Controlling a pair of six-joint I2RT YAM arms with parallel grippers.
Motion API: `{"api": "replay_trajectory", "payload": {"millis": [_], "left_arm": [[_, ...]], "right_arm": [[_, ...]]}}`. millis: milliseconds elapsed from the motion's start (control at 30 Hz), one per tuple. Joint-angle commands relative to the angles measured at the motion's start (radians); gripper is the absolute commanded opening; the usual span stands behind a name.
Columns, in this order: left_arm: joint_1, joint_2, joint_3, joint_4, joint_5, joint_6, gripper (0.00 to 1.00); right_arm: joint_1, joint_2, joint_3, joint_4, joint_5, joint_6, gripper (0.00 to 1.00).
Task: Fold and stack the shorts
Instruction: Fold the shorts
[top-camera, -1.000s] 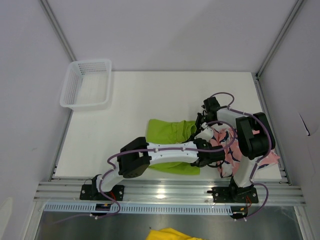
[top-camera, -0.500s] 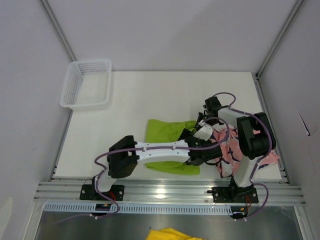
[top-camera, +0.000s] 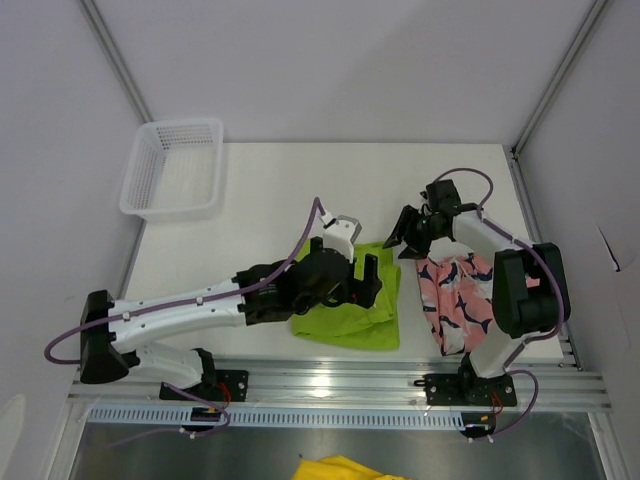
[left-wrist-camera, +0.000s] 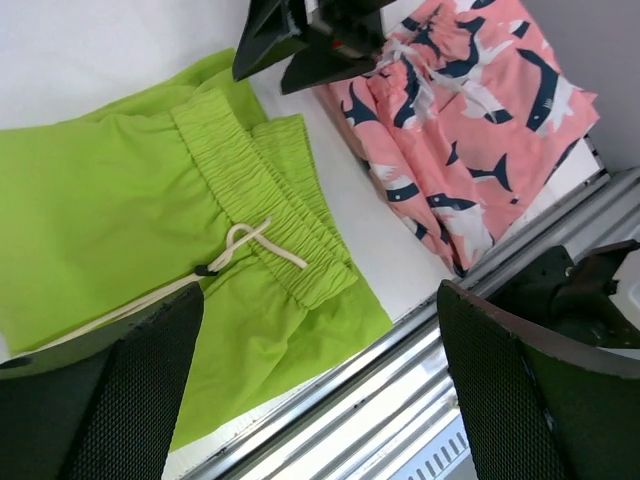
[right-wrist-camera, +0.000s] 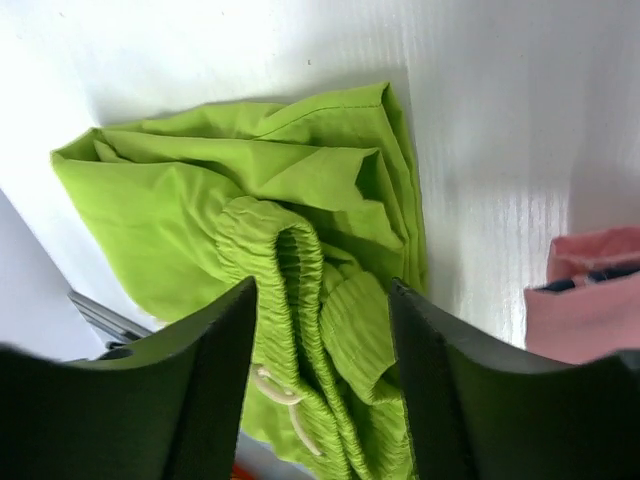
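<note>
White tabletop (top-camera: 270, 190) carries lime green shorts (top-camera: 345, 318) at its near edge, pink shark-print shorts (top-camera: 460, 300) just beside (limp, light cloth, probably best pinched at the elastic waistband (left-wrist-camera: 270, 215)), with left gripper (top-camera: 358, 280) and right gripper (top-camera: 405, 240) both spread, empty.

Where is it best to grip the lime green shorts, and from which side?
Probably the gathered waistband, from straight above: it stands as a thick raised ridge on the green shorts, which lie flat, so it is easy to pinch beside the drawstring.

Left hand (top-camera: 357, 284) opened and withdrawn, right hand (top-camera: 408, 235) opened, lifted off pink shorts (top-camera: 458, 296)
</note>
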Motion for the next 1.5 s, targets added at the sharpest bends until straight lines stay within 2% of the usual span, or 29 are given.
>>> {"api": "replay_trajectory", "payload": {"millis": [0, 67, 100, 267, 333, 367, 533, 733, 1100, 1300, 1467], "left_arm": [[0.058, 0.001, -0.068, 0.063, 0.117, 0.013, 0.98], [0.092, 0.008, -0.104, 0.065, 0.13, -0.004, 0.98], [0.101, 0.008, -0.112, 0.075, 0.143, -0.009, 0.98], [0.155, 0.011, -0.155, 0.088, 0.169, -0.018, 0.98], [0.167, 0.004, -0.172, 0.089, 0.181, -0.019, 0.98], [0.173, -0.01, -0.176, 0.092, 0.183, -0.018, 0.98], [0.195, -0.059, -0.213, 0.082, 0.187, -0.015, 0.98], [0.209, -0.113, -0.247, 0.066, 0.187, -0.012, 0.98], [0.213, -0.17, -0.279, 0.048, 0.184, -0.009, 0.98], [0.215, -0.164, -0.278, 0.052, 0.19, -0.009, 0.98], [0.213, -0.154, -0.289, 0.06, 0.196, -0.01, 0.98]], "right_arm": [[-0.004, -0.071, 0.012, -0.03, 0.013, -0.005, 0.62], [0.0, -0.114, 0.001, -0.05, 0.019, -0.001, 0.73], [0.015, -0.132, -0.002, -0.061, 0.063, -0.001, 0.99], [0.162, -0.249, 0.009, -0.164, 0.358, 0.009, 0.99], [0.241, -0.255, 0.029, -0.197, 0.428, 0.016, 0.99], [0.264, -0.246, 0.035, -0.231, 0.503, 0.021, 0.99], [0.397, -0.156, 0.088, -0.342, 0.676, 0.073, 1.0], [0.525, -0.045, 0.153, -0.42, 0.824, 0.143, 0.99], [0.592, 0.092, 0.237, -0.461, 0.847, 0.18, 1.0], [0.592, 0.128, 0.222, -0.461, 0.867, 0.19, 1.0], [0.571, 0.125, 0.165, -0.389, 0.796, 0.162, 1.0]]}}
